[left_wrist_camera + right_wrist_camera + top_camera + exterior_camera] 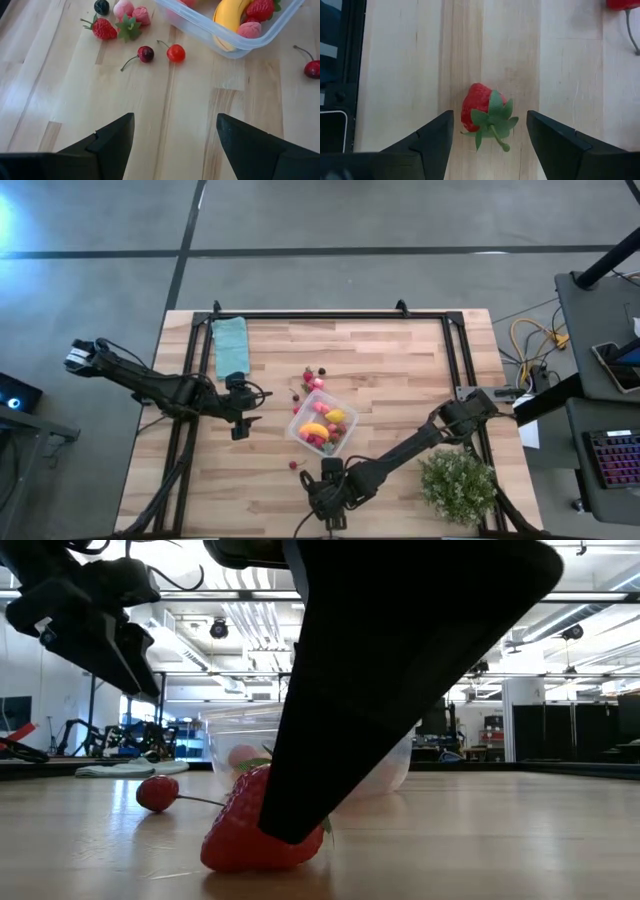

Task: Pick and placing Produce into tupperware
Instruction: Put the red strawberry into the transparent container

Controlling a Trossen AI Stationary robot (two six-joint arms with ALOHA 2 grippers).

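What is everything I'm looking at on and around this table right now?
Clear plastic tub: one, see-through, table middle, holding a yellow banana piece and red pieces.
Red strawberry with green leaves: one, on the wood between the right gripper's open fingers.
Loose cherries and berries: several, red, pink and dark, beside the tub.
Folded teal cloth: one, far left corner.
Bushy green plant: one, near right corner.
Left gripper: open, left of the tub.
Right gripper: open, around the strawberry.
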